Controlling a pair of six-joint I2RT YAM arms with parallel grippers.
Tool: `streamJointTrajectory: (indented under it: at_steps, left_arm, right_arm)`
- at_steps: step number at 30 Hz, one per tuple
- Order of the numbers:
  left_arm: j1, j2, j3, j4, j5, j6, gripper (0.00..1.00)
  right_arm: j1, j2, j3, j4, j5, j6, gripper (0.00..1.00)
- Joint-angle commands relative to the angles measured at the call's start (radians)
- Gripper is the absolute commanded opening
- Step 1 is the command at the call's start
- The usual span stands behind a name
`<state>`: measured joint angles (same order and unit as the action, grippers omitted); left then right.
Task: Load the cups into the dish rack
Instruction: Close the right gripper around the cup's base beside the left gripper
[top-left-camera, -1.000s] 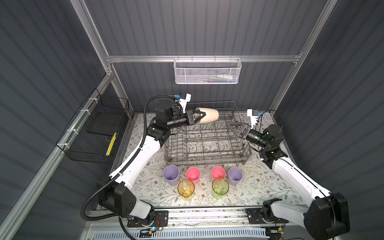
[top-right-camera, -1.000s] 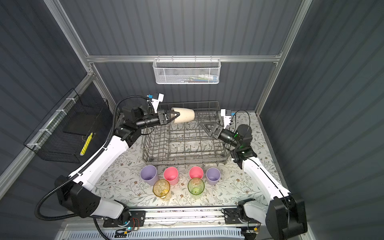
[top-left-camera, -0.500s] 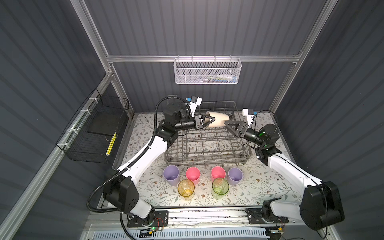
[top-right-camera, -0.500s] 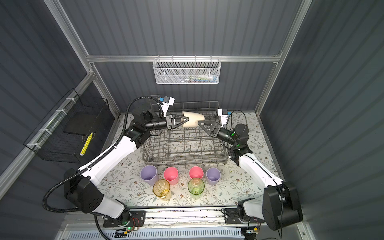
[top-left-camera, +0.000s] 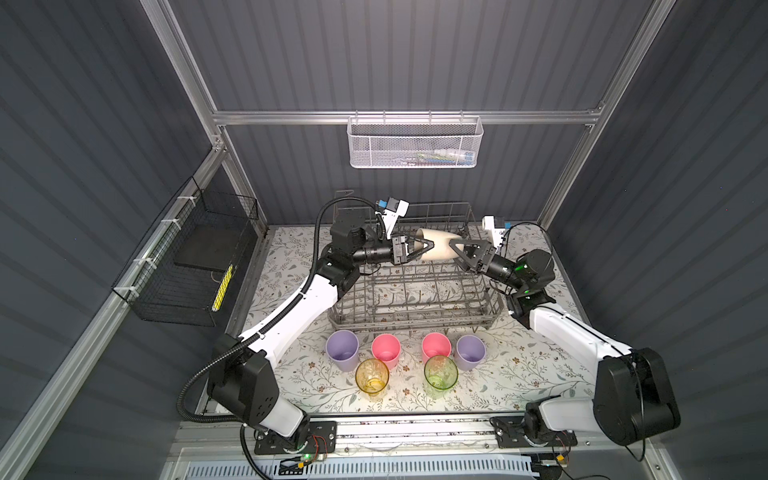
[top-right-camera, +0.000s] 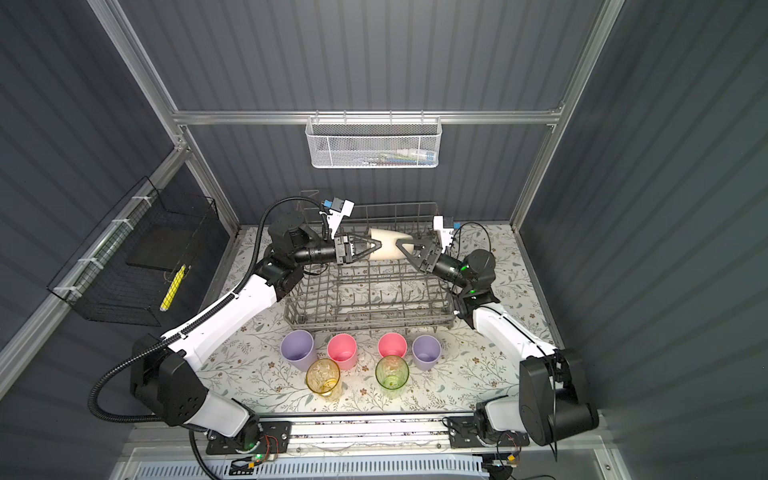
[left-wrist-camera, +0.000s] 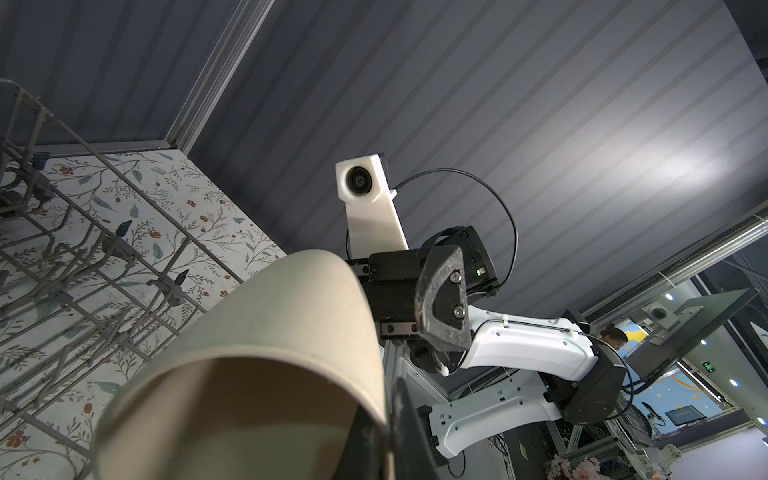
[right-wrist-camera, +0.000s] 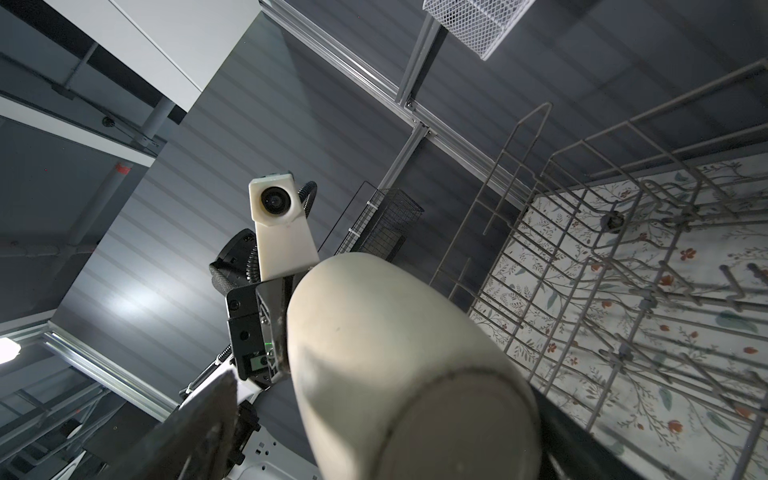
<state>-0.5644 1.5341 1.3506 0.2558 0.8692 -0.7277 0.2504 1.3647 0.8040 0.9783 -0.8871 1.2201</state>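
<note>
The beige cup (top-left-camera: 441, 248) lies on its side in the air over the far part of the rack (top-left-camera: 415, 323), at the middle of both top views; we judge it light, stiff and smooth, best taken across the body near its closed base. Our left fingers (left-wrist-camera: 401, 419) pinch its rim, that arm reaching level from the left, while our right fingers (left-wrist-camera: 442, 299) stand wide around the base end, that arm reaching in from the right.
</note>
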Motion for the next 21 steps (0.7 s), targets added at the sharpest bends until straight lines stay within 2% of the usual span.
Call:
streamJointTrajectory:
  at_steps: [1, 12, 17, 21]
  left_arm:
    - [-0.009, 0.017, -0.003, 0.046, 0.034, -0.012, 0.00]
    - [-0.014, 0.019, -0.005, 0.062, 0.049, -0.013, 0.00]
    - [-0.014, 0.017, -0.007, 0.057, 0.052, -0.008, 0.00]
    - [-0.014, 0.012, -0.012, 0.053, 0.056, -0.001, 0.00]
  right_arm:
    - [0.006, 0.012, -0.002, 0.082, -0.016, 0.029, 0.98]
    - [0.010, 0.036, -0.007, 0.127, -0.013, 0.047, 0.88]
    - [0.015, 0.051, -0.008, 0.156, -0.015, 0.065, 0.75]
    - [0.015, 0.056, -0.015, 0.180, -0.012, 0.078, 0.61]
